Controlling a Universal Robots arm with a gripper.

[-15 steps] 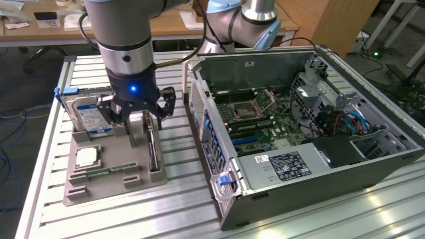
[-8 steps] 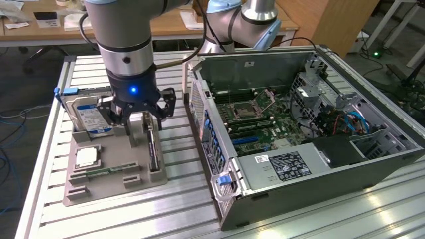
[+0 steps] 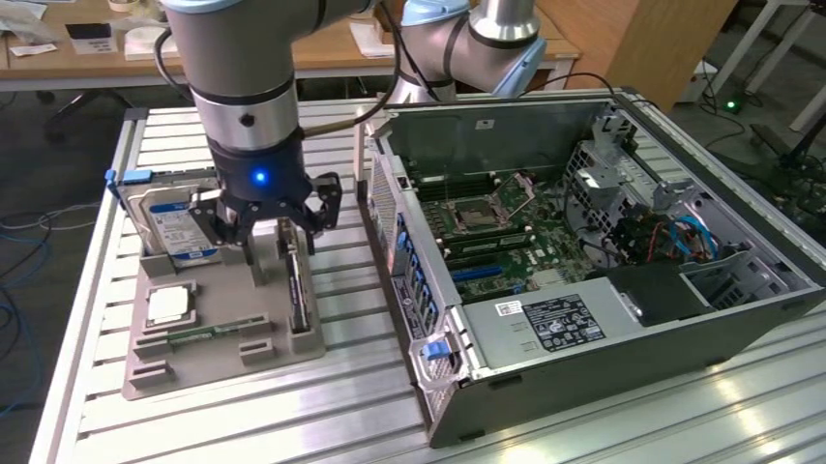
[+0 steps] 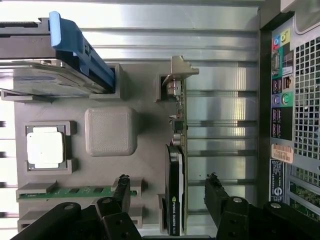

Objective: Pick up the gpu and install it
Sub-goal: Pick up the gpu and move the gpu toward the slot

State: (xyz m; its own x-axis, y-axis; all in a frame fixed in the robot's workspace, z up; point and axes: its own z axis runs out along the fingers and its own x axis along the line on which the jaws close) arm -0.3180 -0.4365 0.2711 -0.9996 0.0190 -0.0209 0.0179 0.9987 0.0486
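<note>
The gpu [image 3: 298,288] stands on edge in a slot of the grey holder tray [image 3: 220,365], looking like a dark slab. In the wrist view the gpu [image 4: 175,190] shows its black cooler, green board edge and metal bracket. My gripper [image 3: 271,230] hangs just above the card's middle, open. In the wrist view the gripper [image 4: 167,179] straddles the card, with one black fingertip [image 4: 122,185] on one side of it and the other on the opposite side, neither touching it.
The open computer case [image 3: 400,242] lies on the exterior view's right, its motherboard [image 3: 516,242] exposed. The holder tray [image 4: 145,95] also carries a hard drive [image 3: 174,222], a processor [image 3: 168,305] and a memory stick [image 3: 207,335]. A second arm's base [image 3: 465,39] stands behind.
</note>
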